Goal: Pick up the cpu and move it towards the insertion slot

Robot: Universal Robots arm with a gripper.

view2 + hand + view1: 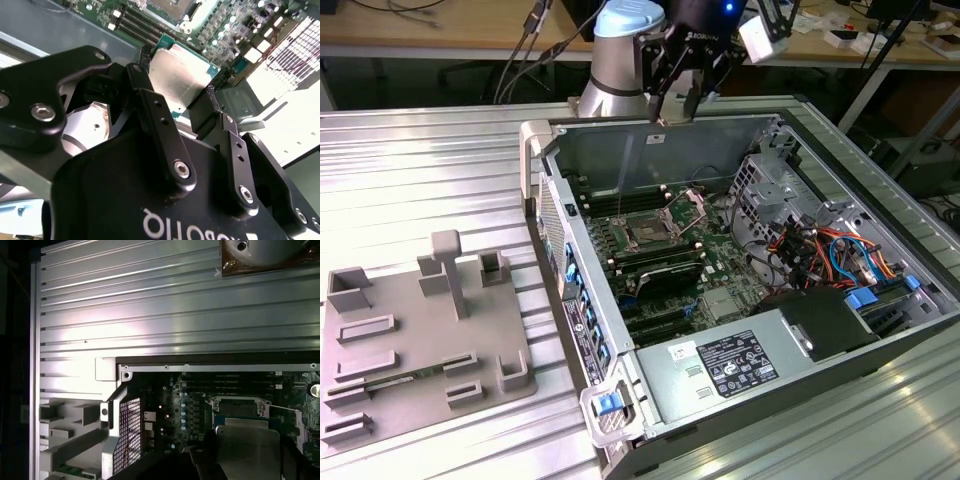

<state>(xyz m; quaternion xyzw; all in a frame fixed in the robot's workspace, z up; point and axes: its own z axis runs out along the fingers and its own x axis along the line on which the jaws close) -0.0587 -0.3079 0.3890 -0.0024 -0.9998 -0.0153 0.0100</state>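
The black two-fingered gripper (676, 108) hangs above the rear wall of the open grey computer case (650, 400), its fingers pinching the small flat square cpu with a pale silvery metal top (181, 81). In the exterior view the cpu itself is too small to make out between the fingertips. In both wrist views the chip sits clamped between the dark fingers (159, 125), tilted, with its green edge showing; in the first wrist view its lower part is cut off by the frame (247, 447).

The square insertion slot with a brownish-gold centre and shiny metal frame (648, 233) lies on the green motherboard, well below the held chip, its hinged load plate raised. In the first wrist view the slot (239, 407) is partly hidden behind the chip.

A black label with white print (735, 365) covers part of the grey power supply box; its text is too fine to read. A grey plastic tray with rectangular recesses (415, 345) rests on the ribbed metal bench (420, 170), beside the case.
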